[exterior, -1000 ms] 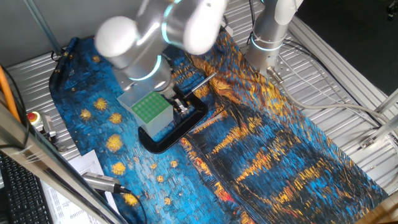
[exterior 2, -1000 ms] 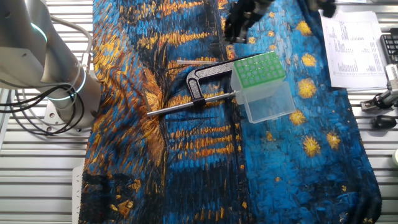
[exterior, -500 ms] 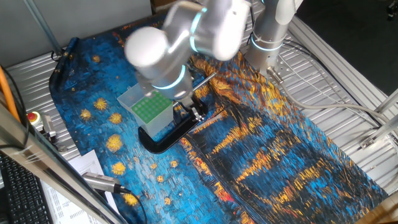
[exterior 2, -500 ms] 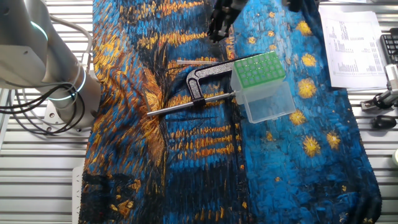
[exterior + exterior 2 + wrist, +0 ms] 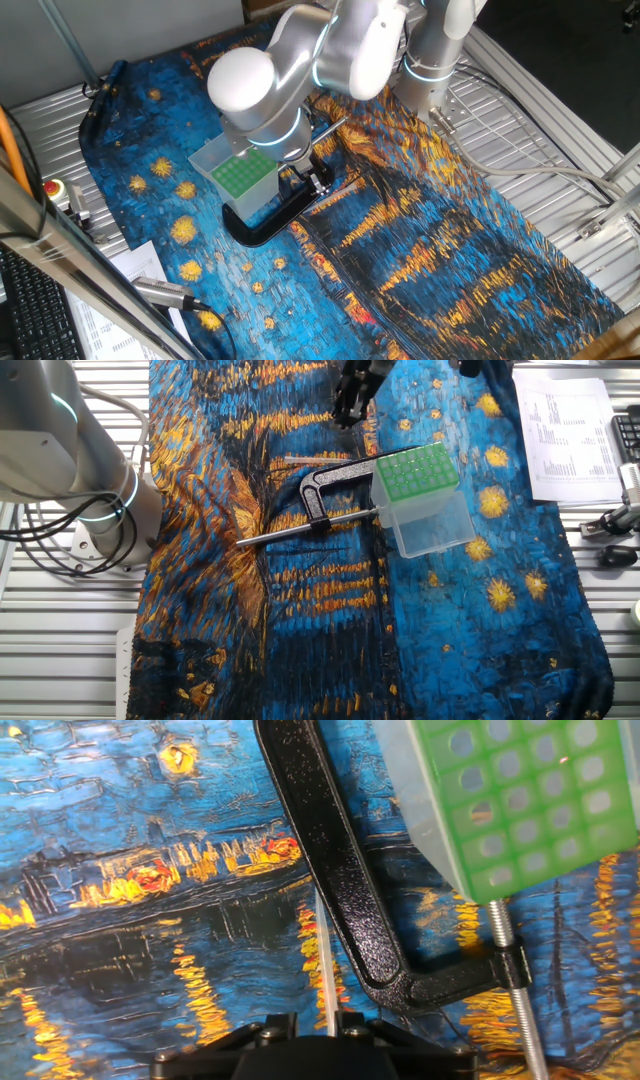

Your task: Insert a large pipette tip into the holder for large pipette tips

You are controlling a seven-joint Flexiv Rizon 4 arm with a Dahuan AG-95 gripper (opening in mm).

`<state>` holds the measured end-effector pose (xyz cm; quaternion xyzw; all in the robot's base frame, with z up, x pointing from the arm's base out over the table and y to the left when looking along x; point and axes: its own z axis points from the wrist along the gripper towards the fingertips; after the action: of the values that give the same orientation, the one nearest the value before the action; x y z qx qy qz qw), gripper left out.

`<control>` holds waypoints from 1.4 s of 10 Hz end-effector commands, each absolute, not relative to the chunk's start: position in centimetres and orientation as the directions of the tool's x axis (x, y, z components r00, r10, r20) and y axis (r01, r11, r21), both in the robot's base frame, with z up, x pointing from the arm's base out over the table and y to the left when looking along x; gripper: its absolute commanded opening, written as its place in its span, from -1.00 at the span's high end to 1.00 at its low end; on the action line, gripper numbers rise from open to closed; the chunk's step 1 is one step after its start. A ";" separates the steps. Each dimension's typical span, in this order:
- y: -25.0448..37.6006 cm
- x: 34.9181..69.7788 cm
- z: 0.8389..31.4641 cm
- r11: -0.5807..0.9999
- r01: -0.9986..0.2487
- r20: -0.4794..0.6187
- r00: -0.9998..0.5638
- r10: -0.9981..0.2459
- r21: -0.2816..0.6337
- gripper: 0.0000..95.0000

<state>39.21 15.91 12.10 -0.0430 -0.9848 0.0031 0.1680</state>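
Large pipette tip (image 5: 325, 955) lies flat on the painted cloth (image 5: 300, 610), just beside the black C-clamp (image 5: 345, 890), apart from the holder (image 5: 420, 495) with its green grid. Holder sits on the cloth inside the clamp's jaw. Gripper (image 5: 350, 405) hovers above the tip; whether the fingers are open or closed, cannot tell.

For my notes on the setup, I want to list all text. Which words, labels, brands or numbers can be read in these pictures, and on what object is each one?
No text can be read.
White printed paper sheets at the table edge: lines of print, too small and blurred to read.
Translucent plastic box with green hole grid: no label shows.
Black metal C-shaped clamp: no marking shows.
Blue and orange painted cloth: picture only, no words.
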 end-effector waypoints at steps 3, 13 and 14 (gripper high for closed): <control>16.0 37.4 10.1 0.992 0.118 0.331 -0.936 0.125 -0.041 0.60; 16.5 36.6 6.5 0.990 0.130 0.327 -0.935 0.138 -0.046 0.20; 16.5 36.6 6.5 0.993 0.118 0.333 -0.935 0.120 -0.028 0.20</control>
<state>36.73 16.54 6.41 -0.0630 -0.9836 0.0073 0.1686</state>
